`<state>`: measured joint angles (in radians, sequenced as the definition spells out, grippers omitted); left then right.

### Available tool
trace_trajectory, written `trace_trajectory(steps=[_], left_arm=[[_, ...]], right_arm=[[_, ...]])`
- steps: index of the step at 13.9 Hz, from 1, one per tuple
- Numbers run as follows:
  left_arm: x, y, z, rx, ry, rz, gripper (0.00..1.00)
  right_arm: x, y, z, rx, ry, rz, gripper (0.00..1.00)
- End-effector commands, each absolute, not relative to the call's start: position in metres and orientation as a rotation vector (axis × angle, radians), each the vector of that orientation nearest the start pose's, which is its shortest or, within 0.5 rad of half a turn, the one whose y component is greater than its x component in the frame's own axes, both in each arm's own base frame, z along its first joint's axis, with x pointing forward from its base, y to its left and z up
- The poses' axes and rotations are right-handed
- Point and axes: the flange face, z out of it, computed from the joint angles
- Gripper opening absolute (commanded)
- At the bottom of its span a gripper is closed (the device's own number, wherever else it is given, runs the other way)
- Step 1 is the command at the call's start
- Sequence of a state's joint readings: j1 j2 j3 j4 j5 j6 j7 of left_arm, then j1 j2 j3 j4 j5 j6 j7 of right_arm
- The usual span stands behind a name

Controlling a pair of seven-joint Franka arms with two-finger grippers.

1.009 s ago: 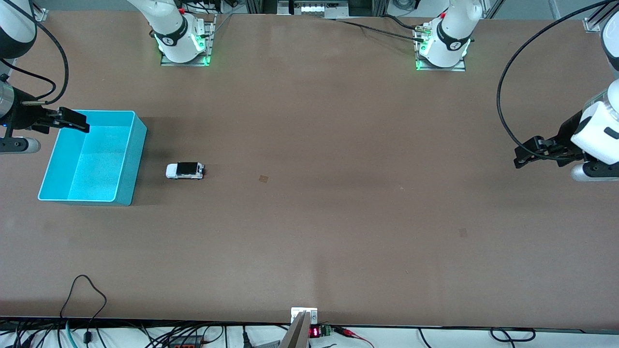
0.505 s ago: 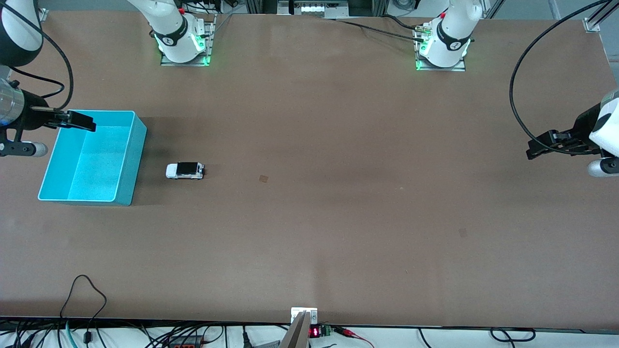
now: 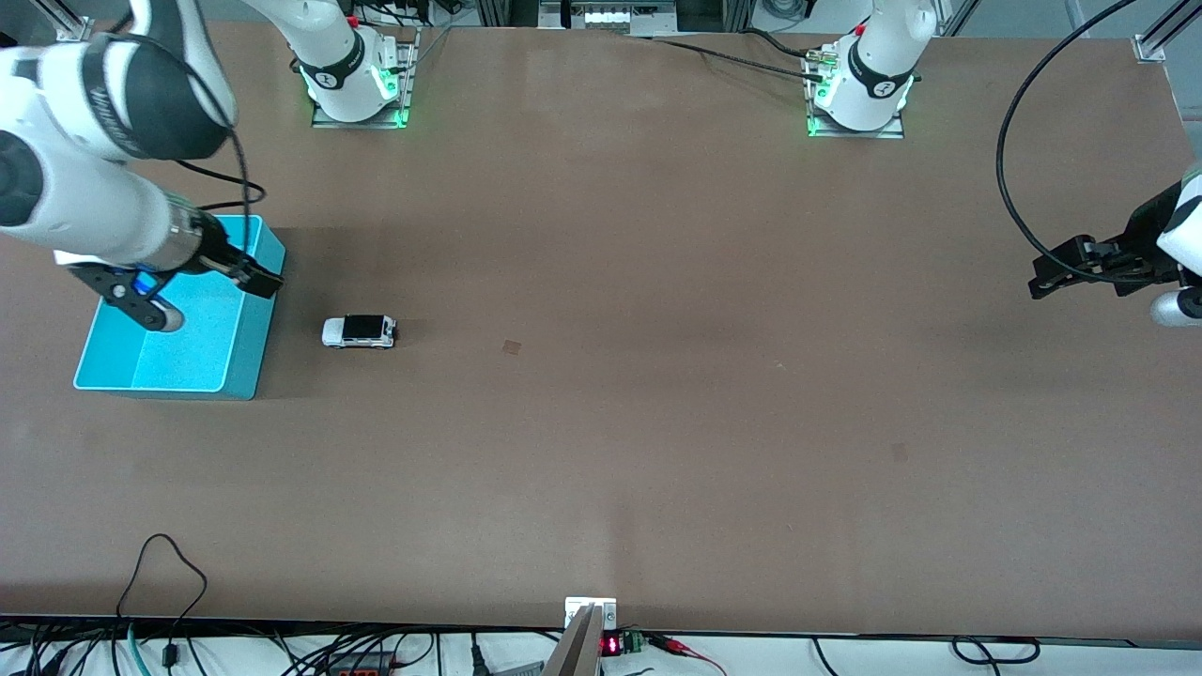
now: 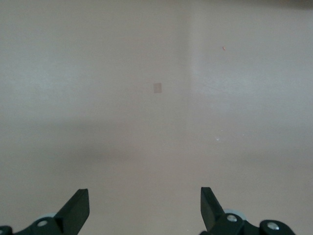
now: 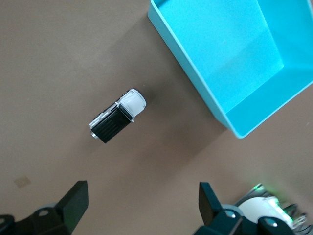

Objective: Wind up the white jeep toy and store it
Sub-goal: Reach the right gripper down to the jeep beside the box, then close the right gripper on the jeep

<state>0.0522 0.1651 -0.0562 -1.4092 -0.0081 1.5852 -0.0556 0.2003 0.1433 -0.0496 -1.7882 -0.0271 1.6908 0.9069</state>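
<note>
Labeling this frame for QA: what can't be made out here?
- Bin interior: front view, right arm covers much of it; right wrist view, an edge cuts it off.
- Jeep winding part: too small in front view; only its top shows in the right wrist view.
- Jeep, bin: outside the left wrist view.

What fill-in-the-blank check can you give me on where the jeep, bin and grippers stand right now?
1. The white jeep toy stands on the ____, beside the turquoise bin.
2. The bin holds ____.
3. The right gripper hangs over the bin's ____, jaws open.
4. The left gripper waits, open, at the ____ arm's end of the table.

Missing words: table; nothing; rim; left
</note>
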Motion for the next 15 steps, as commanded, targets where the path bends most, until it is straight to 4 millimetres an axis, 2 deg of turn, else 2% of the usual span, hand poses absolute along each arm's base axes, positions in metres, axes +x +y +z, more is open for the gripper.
trace_trajectory(steps=[1, 2, 4, 6, 11, 15], left_arm=[[0.602, 0.002, 0.615, -3.184, -0.059, -0.014, 1.00], [0.602, 0.001, 0.615, -3.185, -0.054, -0.014, 1.00], [0.599, -0.001, 0.613, -3.185, -0.048, 0.027, 1.00], [0.599, -0.001, 0.611, -3.183, -0.048, 0.040, 1.00], [0.596, 0.000, 0.613, -3.180, -0.063, 0.035, 1.00], [0.595, -0.002, 0.614, -3.179, -0.056, 0.033, 1.00]], right_arm=[[0.562, 0.089, 0.422, -2.931, 1.489, 0.242, 1.00], [0.563, 0.094, 0.410, -2.885, 1.586, 0.228, 1.00], [0.567, 0.094, 0.389, -2.792, 1.749, 0.225, 1.00], [0.569, 0.078, 0.368, -2.582, 1.888, 0.275, 1.00], [0.552, 0.069, 0.312, -2.503, 1.995, 0.270, 1.00], [0.551, 0.071, 0.298, -2.474, 2.018, 0.240, 1.00]])
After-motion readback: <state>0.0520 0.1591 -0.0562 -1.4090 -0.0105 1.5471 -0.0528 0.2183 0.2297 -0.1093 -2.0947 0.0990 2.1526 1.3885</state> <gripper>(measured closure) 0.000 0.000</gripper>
